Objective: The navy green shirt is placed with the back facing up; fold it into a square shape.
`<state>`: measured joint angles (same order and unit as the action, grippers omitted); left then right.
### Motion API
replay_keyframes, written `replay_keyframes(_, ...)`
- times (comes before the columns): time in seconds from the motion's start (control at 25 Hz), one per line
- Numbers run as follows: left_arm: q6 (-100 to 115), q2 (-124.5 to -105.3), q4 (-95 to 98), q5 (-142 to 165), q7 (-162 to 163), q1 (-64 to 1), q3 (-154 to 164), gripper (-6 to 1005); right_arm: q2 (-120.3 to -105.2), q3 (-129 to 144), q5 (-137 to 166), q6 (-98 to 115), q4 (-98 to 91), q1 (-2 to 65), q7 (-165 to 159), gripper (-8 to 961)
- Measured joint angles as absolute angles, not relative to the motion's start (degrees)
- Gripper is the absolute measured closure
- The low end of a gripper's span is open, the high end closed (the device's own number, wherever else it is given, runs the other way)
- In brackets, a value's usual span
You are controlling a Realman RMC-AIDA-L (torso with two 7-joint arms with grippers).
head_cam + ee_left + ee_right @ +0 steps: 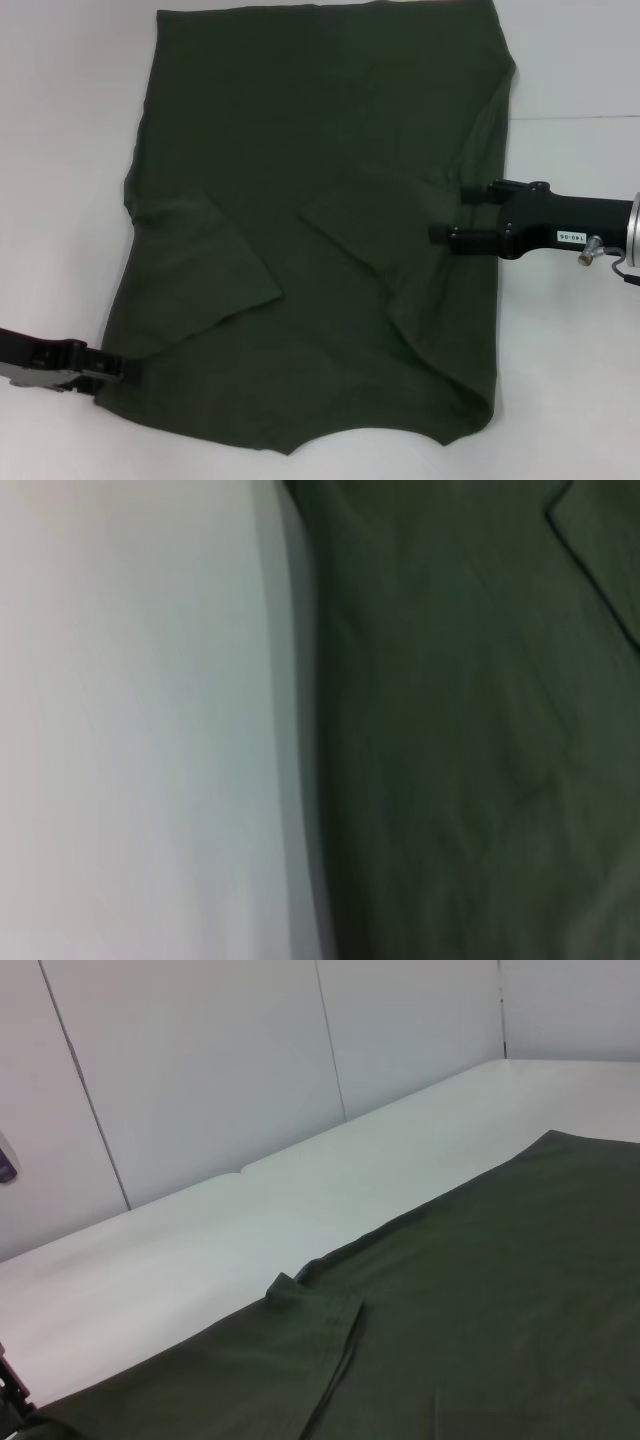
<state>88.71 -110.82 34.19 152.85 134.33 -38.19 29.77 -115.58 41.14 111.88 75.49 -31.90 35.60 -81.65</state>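
The navy green shirt (320, 230) lies flat on the white table (60, 150), plain side up, both sleeves folded inward over the body. My right gripper (455, 212) hovers over the shirt's right side near the folded right sleeve, open, with nothing between its fingers. My left gripper (112, 368) sits at the shirt's near left corner, touching its edge. The left wrist view shows the shirt (470, 740) close up beside bare table (140, 730). In the right wrist view the shirt (480, 1300) stretches away with a folded sleeve (320, 1345).
White table surface (570, 380) surrounds the shirt on the left and right. The shirt's far edge reaches the top of the head view. Pale wall panels (200, 1070) stand behind the table's far edge in the right wrist view.
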Motion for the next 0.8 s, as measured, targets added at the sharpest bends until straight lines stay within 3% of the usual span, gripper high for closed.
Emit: replay_keyframes(0.8,89.1,-111.15,32.8,152.8,134.8,-39.8,30.8,236,-115.48,41.0,111.9,75.4,-31.9,36.0,-81.6,33)
